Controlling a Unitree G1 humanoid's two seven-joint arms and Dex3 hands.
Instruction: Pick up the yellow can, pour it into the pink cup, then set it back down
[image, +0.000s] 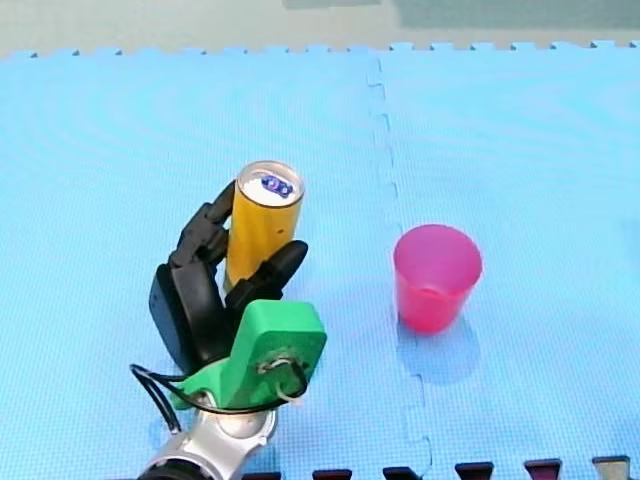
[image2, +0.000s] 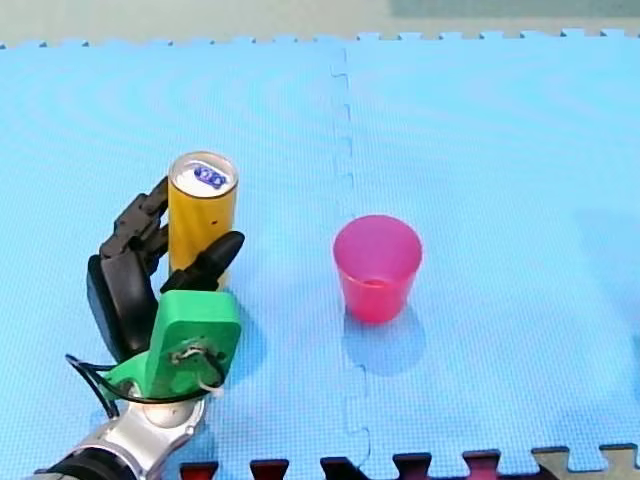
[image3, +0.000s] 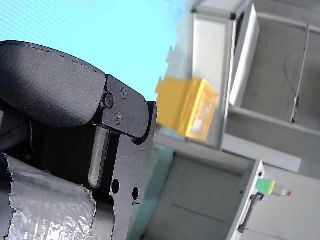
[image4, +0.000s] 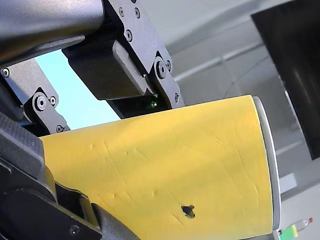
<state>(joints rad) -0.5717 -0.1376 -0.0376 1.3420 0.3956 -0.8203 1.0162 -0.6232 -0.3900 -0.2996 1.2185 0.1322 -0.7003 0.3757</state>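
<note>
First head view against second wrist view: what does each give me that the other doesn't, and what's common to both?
First head view: the pink cup standing upright on the blue mat, apart from the yellow can and to its right. Second wrist view: the can's side up close, with a small dark mark and faint scratches on it. Both: the can with the left hand at it, fingers wrapped around its body.
</note>
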